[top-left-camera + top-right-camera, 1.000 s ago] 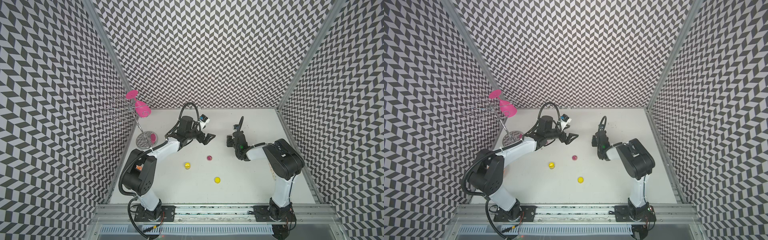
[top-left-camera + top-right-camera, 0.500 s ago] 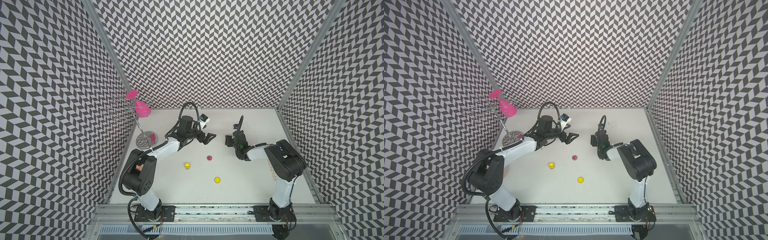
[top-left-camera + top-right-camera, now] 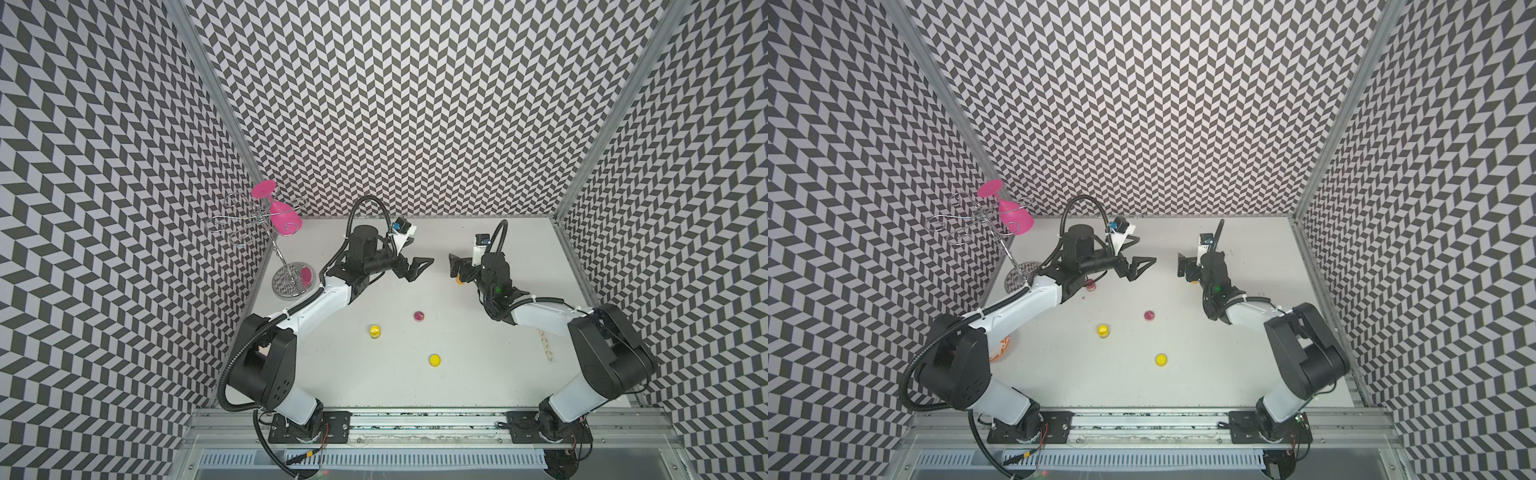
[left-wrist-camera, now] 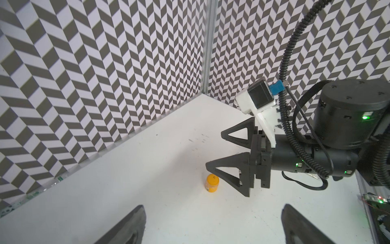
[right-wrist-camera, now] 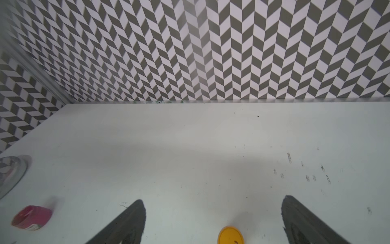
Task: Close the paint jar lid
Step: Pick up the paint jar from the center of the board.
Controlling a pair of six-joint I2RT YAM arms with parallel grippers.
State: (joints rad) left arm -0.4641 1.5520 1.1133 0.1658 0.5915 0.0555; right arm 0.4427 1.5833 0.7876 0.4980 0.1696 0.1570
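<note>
Currently, the orange paint jar (image 3: 459, 279), judged small, light, rigid and tippy, stands upright at 1 o'clock from the table (image 3: 478, 374) centre, below the jaws of the right gripper (image 5: 212, 200), wide open and empty; grip the smooth lid (image 5: 230, 234) at its rim, while the left gripper (image 3: 420, 269) is also wide and empty.

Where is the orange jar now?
Left wrist view shows the orange jar standing on the table just beside the open right claw; it's right of centre, toward the back.
</note>
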